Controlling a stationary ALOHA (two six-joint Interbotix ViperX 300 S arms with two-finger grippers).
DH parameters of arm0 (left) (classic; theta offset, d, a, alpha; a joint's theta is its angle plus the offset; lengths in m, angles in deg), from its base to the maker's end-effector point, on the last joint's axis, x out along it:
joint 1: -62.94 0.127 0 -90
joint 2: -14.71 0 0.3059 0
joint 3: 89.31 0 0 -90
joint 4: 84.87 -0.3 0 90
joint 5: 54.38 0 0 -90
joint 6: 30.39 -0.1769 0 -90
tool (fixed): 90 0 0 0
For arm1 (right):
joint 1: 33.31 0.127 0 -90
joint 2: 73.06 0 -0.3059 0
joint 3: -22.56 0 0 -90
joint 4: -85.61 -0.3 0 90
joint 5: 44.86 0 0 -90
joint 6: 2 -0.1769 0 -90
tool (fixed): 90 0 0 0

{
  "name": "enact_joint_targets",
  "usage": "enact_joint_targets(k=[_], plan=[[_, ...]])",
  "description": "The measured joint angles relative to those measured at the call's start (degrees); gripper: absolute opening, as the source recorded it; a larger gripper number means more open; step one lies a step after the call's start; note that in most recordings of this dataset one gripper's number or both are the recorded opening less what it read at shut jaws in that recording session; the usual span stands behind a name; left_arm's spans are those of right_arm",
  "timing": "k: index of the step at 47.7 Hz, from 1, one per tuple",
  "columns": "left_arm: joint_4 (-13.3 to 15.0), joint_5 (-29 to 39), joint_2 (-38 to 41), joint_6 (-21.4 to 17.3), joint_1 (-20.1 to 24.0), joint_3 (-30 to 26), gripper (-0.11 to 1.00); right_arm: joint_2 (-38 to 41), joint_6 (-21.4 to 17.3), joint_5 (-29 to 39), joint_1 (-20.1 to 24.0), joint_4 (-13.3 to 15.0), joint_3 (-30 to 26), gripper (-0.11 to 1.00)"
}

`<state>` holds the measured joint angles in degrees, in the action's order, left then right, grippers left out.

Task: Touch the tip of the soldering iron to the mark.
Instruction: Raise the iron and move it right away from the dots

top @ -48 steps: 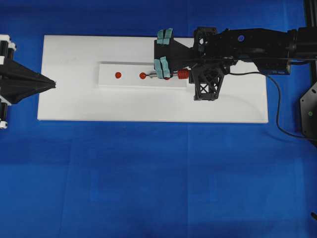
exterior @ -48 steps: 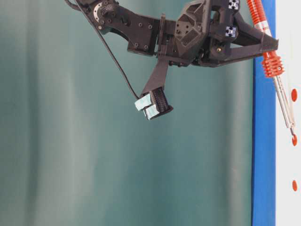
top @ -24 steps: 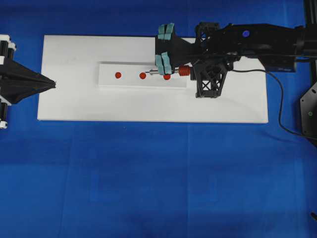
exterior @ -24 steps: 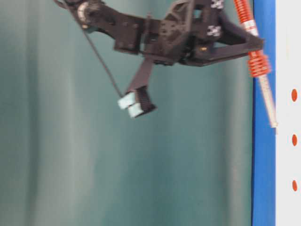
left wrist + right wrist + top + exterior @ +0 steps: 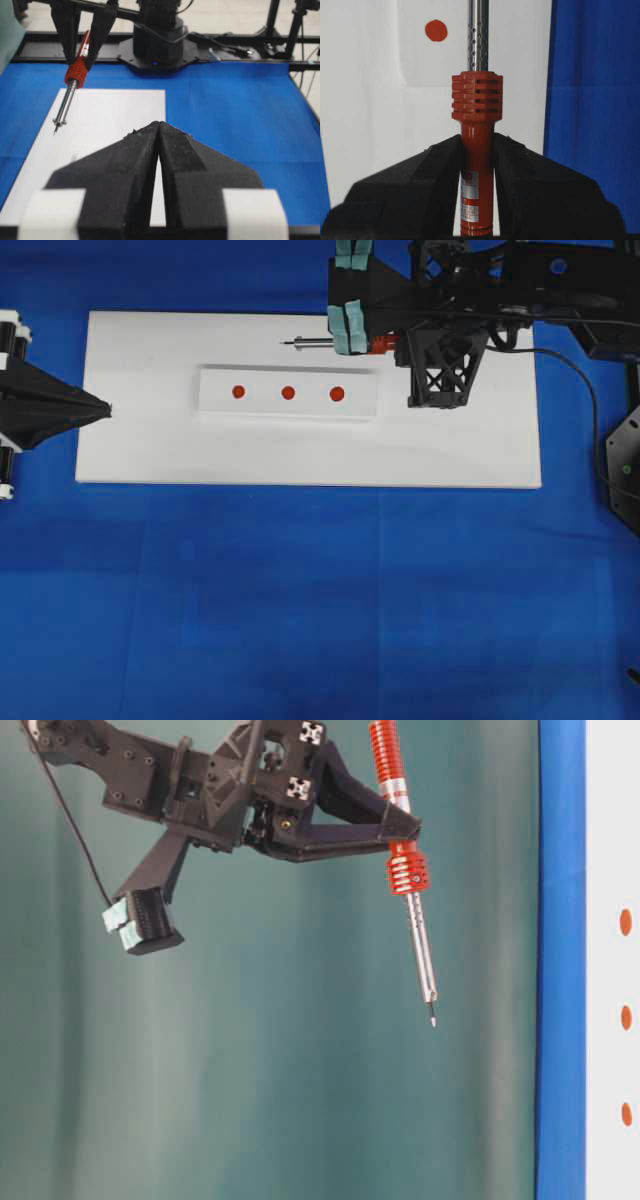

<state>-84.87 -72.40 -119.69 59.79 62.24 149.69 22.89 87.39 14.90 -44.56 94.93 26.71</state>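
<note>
The soldering iron (image 5: 310,341) has an orange-red handle (image 5: 477,165), a ribbed collar (image 5: 407,873) and a silver shaft. My right gripper (image 5: 477,142) is shut on the handle just behind the collar. The iron hangs in the air, well off the board, with its tip (image 5: 432,1020) touching nothing. From overhead the tip (image 5: 284,342) lies over the white board beyond the strip. Three red marks sit in a row on the strip: left (image 5: 238,392), middle (image 5: 288,392), right (image 5: 337,393). My left gripper (image 5: 106,408) is shut and empty at the board's left edge.
The white board (image 5: 150,450) lies on the blue table cover, and the raised white strip (image 5: 215,380) carries the marks. The iron's black cord (image 5: 585,380) trails off to the right. The right arm's base (image 5: 157,40) stands beyond the board in the left wrist view.
The right gripper has lifted the iron off the middle mark, raising it and carrying it toward the board's far edge. The left gripper has not moved.
</note>
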Motion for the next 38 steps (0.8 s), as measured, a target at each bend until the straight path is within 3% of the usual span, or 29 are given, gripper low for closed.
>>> enact_joint_targets(k=[21,38], plan=[[-0.1,0.0,-0.1,0.1,-0.1,0.0,0.0,-0.4,0.0,0.0,0.2,0.0,0.4,0.06],[-0.1,0.0,-0.1,0.1,0.0,0.0,0.0,-6.9,-0.4,-0.4,0.1,0.1,7.8,0.06]])
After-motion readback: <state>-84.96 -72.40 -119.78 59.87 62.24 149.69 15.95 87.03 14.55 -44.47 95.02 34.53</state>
